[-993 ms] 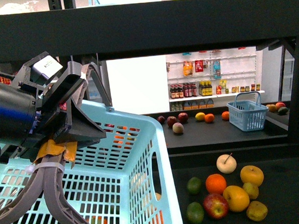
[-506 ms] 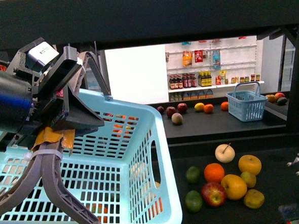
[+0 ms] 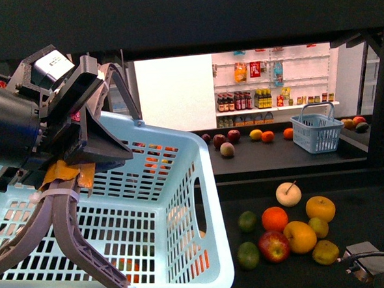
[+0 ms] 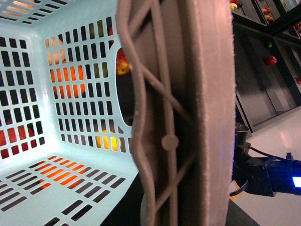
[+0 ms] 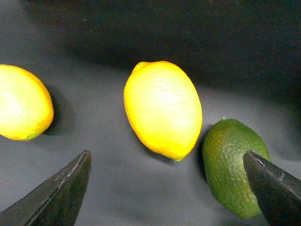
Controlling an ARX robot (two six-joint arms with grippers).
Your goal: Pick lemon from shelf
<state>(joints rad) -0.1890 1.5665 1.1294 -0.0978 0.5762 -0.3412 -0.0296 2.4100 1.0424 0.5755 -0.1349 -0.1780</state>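
Note:
A yellow lemon [image 5: 162, 108] lies on the shelf's dark tier [image 5: 108, 183], just ahead of my open right gripper [image 5: 167, 188]. A green lime [image 5: 235, 167] touches its side by one fingertip [image 5: 275, 190], and another yellow fruit [image 5: 21, 102] lies off to the other side. In the front view the right gripper [image 3: 372, 267] sits low beside a fruit pile [image 3: 289, 233] on the shelf [image 3: 358, 202]; I cannot tell which fruit there is the lemon. My left gripper [image 3: 64, 181] is shut on the grey handle [image 4: 178, 117] of the light blue basket [image 3: 156, 205].
The shelf's black upper tier [image 3: 236, 14] hangs overhead and a black post [image 3: 382, 106] stands at the right. A small blue basket [image 3: 317, 136] and more fruit sit on a farther tier. White wall shelves of bottles [image 3: 261, 104] are behind.
The right gripper has come into the front view, moving from the right edge down to the bottom right near the fruit pile. The left gripper and basket have barely shifted.

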